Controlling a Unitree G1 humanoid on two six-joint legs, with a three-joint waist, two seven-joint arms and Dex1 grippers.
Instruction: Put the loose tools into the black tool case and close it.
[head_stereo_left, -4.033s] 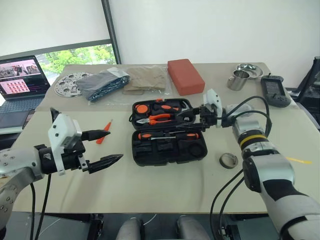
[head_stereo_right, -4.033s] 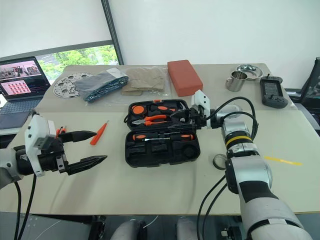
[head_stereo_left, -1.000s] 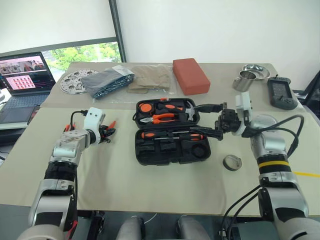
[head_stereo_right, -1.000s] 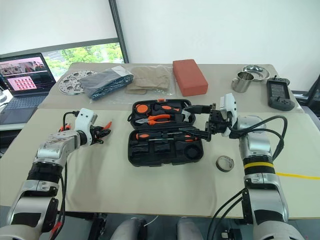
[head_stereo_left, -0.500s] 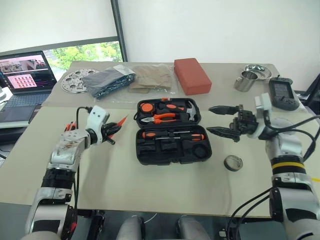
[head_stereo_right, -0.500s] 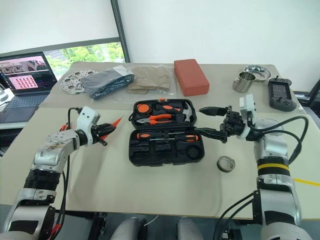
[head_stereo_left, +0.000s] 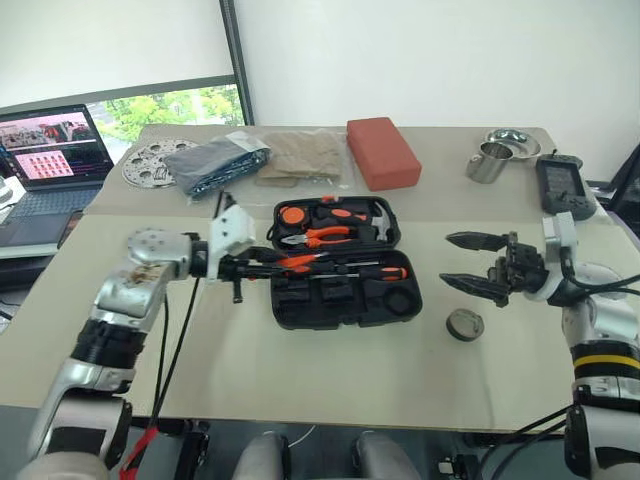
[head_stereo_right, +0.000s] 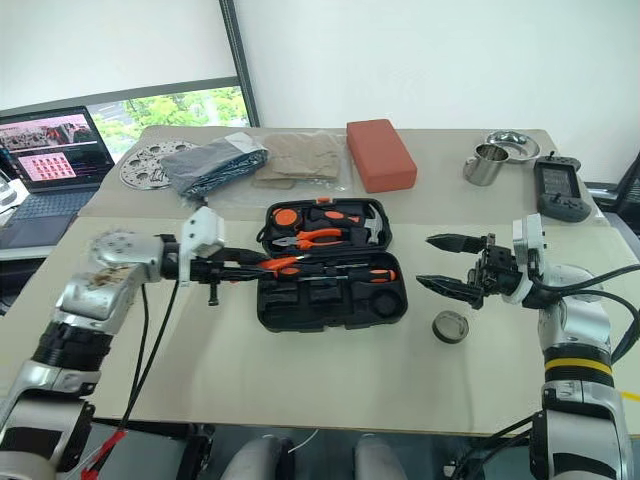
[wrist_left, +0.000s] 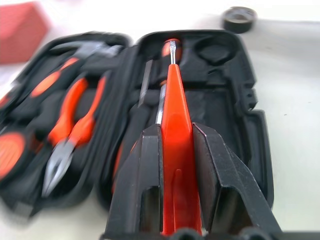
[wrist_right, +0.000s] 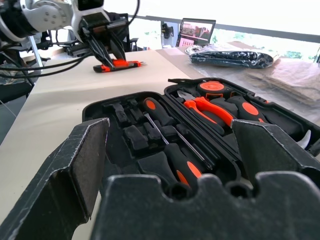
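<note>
The black tool case (head_stereo_left: 338, 262) lies open on the beige table (head_stereo_left: 300, 370), its lid half toward the far side and its base half nearer the robot. The lid half holds orange-handled pliers (head_stereo_left: 322, 237), a round orange-faced tool (head_stereo_left: 288, 215) and a small hammer (head_stereo_left: 372, 208). In the base half lies a screwdriver with an orange-and-black handle (head_stereo_left: 385, 272), with empty moulded slots in front of it.

The left gripper (head_stereo_left: 262, 262) reaches in from the case's left edge and is closed on a slim all-orange driver (wrist_left: 176, 145); the left wrist view shows its two black fingers (wrist_left: 141, 180) pressed against either side of the orange handle, the metal tip pointing along the base half of the case. An orange-and-black utility knife (wrist_right: 119, 64) lies on the table beyond the case's left side, seen in the right wrist view.

The right gripper (head_stereo_left: 477, 263) hovers to the right of the case, pointing at it, its jaws spread wide and holding nothing. The grey tape roll (head_stereo_left: 463, 324) rests on the table just below and in front of it, apart from the case.

At the table's far side sit a red block (head_stereo_left: 383, 151), a steel cup (head_stereo_left: 484, 161), a black handheld device (head_stereo_left: 559, 185), folded fabric (head_stereo_left: 216, 165) and a laptop (head_stereo_left: 45, 160). No writing on any item can be read.
</note>
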